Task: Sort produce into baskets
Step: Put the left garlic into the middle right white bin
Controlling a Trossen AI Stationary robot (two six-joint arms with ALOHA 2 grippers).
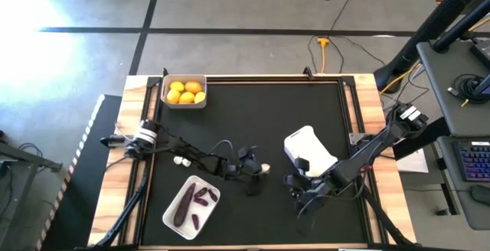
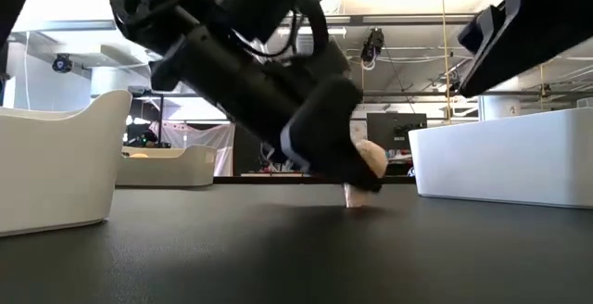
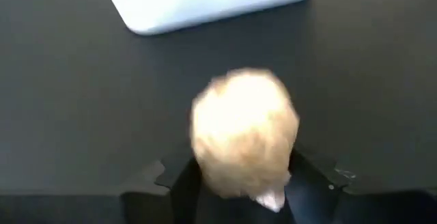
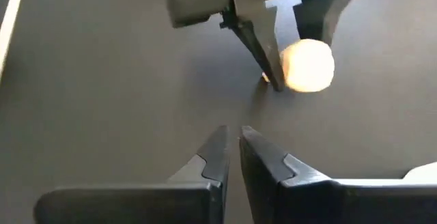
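A pale garlic bulb (image 4: 308, 65) sits on the black mat near the table's middle, and a whitish tip (image 2: 352, 196) under it touches the mat. My left gripper (image 1: 254, 167) slants down with its fingers open, one on either side of the bulb. My right gripper (image 4: 232, 142) is slightly open and holds nothing. It hovers over the mat to the right of the bulb, in front of the white basket (image 1: 305, 140). A far-left basket (image 1: 184, 103) holds citrus fruits (image 1: 186, 92). A near basket (image 1: 170, 214) holds eggplants (image 1: 184, 203). My left gripper straddles the garlic bulb from the table's left, slanting down. One finger (image 4: 268, 57) stands against the bulb's side (image 4: 287, 70). The other finger is half hidden behind the bulb, so I cannot tell whether it touches. The bulb is down on the mat.
Small white bulbs (image 1: 181, 160) lie on the mat beside my left arm. My right arm lies across the near corner of the white basket. Black rails (image 1: 366, 90) border the black mat. Bare mat stretches across the far middle.
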